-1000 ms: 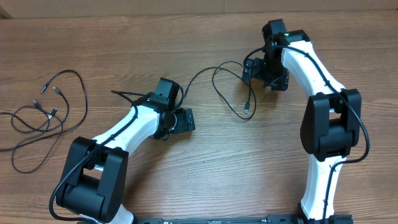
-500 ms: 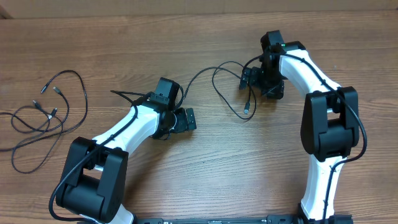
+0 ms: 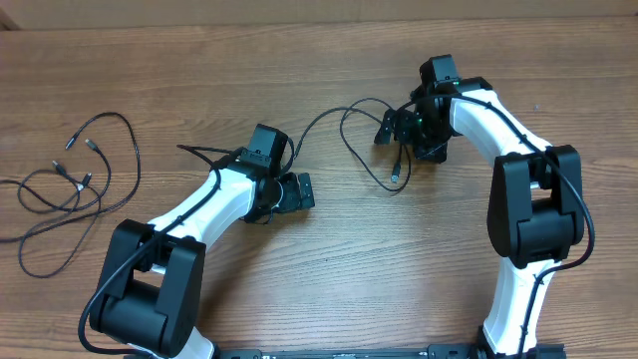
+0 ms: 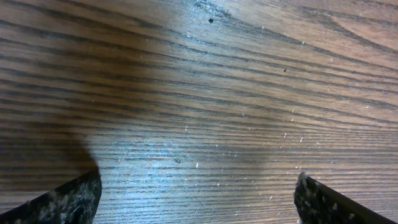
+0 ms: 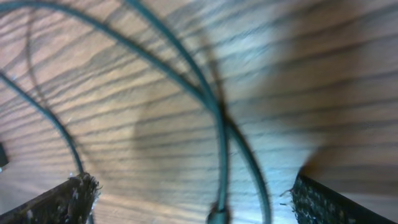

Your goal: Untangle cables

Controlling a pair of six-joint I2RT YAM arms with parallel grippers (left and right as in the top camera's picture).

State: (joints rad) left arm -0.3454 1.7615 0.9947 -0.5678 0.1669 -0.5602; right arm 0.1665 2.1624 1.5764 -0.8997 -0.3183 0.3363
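One thin black cable [image 3: 351,148] lies across the middle of the wooden table, and its silver plug tip [image 3: 396,177] points toward the front. My right gripper [image 3: 399,130] hovers open over that cable's loop. In the right wrist view two strands of the cable [image 5: 217,124] run between the wide-apart fingertips [image 5: 62,202], and the gripper [image 5: 193,202] holds nothing. My left gripper [image 3: 292,191] sits low at mid-table, open. In the left wrist view only bare wood shows in the left gripper [image 4: 199,199]. Several more cables [image 3: 75,179] lie tangled at the far left.
The cable's other end runs under the left arm's wrist [image 3: 261,150] toward the left. The table's far edge [image 3: 299,22] runs along the top of the overhead view. Both arm bases stand at the front edge.
My right gripper has moved left and now hangs over the middle cable's loop. The left arm has stayed where it was.
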